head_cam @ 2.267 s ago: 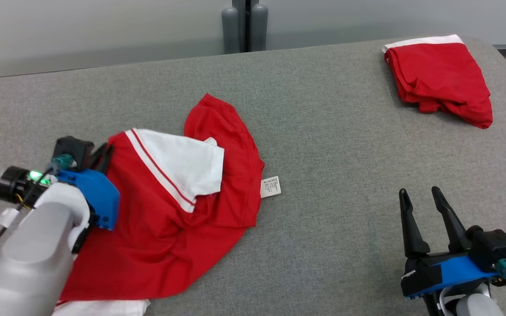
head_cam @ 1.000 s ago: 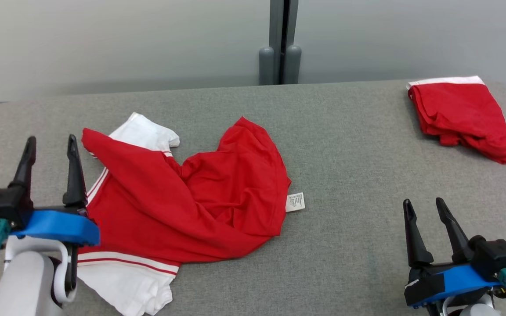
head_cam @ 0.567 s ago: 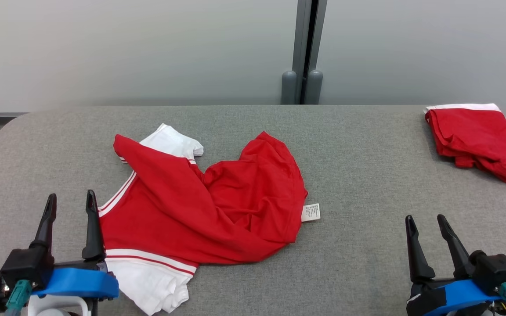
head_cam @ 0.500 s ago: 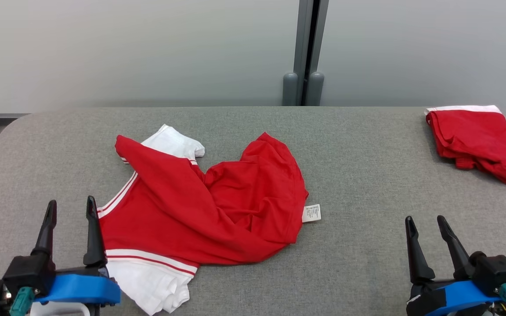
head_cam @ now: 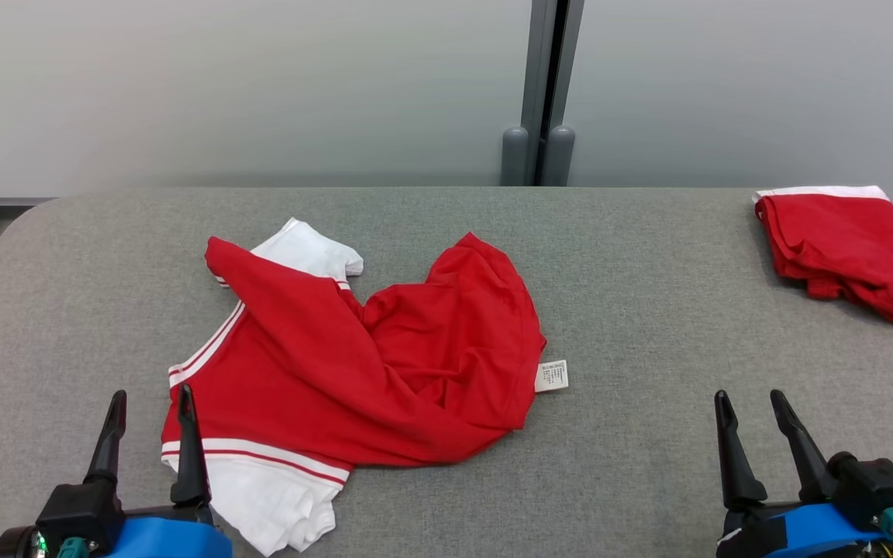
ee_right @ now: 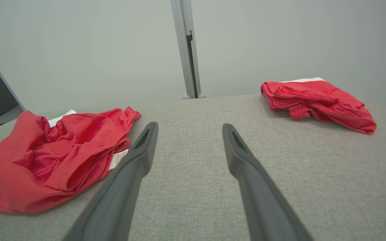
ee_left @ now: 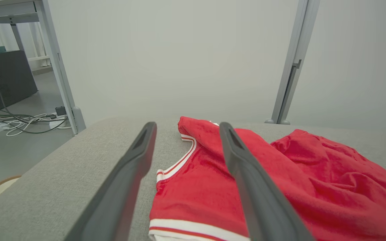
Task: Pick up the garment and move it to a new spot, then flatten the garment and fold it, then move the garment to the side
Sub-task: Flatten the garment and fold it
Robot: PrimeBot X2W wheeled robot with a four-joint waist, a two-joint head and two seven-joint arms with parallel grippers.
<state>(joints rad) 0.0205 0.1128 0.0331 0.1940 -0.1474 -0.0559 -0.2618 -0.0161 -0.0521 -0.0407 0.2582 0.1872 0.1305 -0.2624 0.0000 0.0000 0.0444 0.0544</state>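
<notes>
The left jaws have drawn back from the garment (head_cam: 353,364) to the near left corner of the table (head_cam: 648,310). They stand wide open and hold nothing, with one finger above the garment's white-banded hem. The garment lies crumpled left of the table's middle. The right jaws, equally wide and empty, hover at the near right corner. A folded red cloth (head_cam: 842,240) lies at the far right corner.

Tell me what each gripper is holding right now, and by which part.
Nothing is held. The left gripper stands open at the near-left edge of the red garment; the right gripper stands open over the grey table.
</notes>
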